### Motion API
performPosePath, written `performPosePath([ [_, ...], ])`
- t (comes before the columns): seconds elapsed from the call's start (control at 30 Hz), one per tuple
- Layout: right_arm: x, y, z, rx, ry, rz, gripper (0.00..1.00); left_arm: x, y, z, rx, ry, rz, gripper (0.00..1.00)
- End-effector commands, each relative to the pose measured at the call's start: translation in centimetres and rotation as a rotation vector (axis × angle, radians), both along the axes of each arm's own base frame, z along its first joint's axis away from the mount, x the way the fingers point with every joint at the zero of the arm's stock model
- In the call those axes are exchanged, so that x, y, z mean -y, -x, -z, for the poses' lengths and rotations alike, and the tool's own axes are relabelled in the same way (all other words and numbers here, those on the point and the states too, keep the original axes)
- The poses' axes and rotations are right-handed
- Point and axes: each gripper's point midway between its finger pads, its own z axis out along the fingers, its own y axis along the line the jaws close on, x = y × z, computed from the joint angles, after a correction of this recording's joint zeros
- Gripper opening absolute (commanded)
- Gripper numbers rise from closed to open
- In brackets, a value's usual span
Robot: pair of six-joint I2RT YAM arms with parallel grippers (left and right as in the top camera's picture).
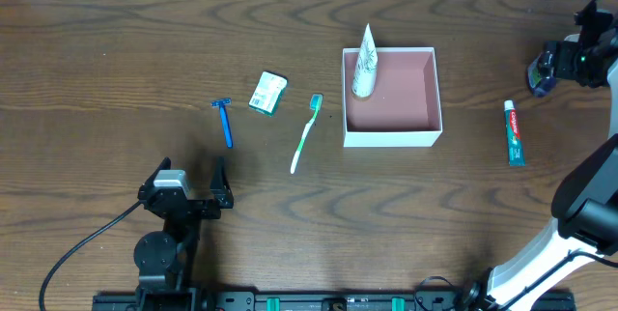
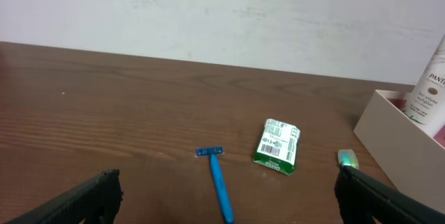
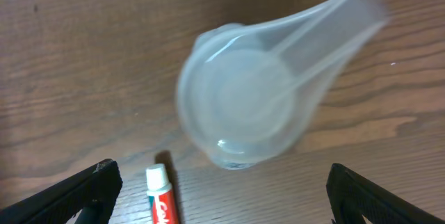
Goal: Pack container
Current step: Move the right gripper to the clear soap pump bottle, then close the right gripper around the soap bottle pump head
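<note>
The container (image 1: 425,135), a shallow white box with a pink inside, sits right of the table's middle. A white Pantene tube (image 1: 365,60) leans in its left corner and shows at the edge of the left wrist view (image 2: 432,78). My left gripper (image 1: 190,180) is at the near left, open and empty (image 2: 226,186), with a blue razor (image 2: 219,182) ahead of it. At the far right my right gripper (image 1: 546,68) stands open (image 3: 222,189) above a blurred pump bottle and holds nothing. The toothpaste's (image 1: 514,132) cap (image 3: 158,177) lies just inside the left finger.
Left of the container lie a blue razor (image 1: 225,121), a green soap packet (image 1: 267,92) (image 2: 278,144) and a green-and-white toothbrush (image 1: 307,133). A black cable (image 1: 77,248) trails from the left gripper. A white wall (image 2: 222,15) rises behind the table.
</note>
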Motion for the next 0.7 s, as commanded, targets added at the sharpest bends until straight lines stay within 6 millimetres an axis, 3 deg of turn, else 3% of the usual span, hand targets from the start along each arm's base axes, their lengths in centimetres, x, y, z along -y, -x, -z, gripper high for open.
performPosePath([
  [0.0, 0.5, 0.3, 0.8, -0.01, 0.025, -0.033, 0.96, 0.0, 0.1, 1.6, -0.046, -0.005, 0.002, 0.98],
  [0.23, 0.5, 0.0, 2.6, 0.015, 0.035, -0.045, 0.97, 0.0, 0.1, 1.6, -0.046, -0.005, 0.002, 0.98],
  [0.67, 0.2, -1.4, 2.3, 0.088, 0.028, -0.093, 0.97, 0.0, 0.1, 1.6, -0.046, -0.005, 0.002, 0.98],
])
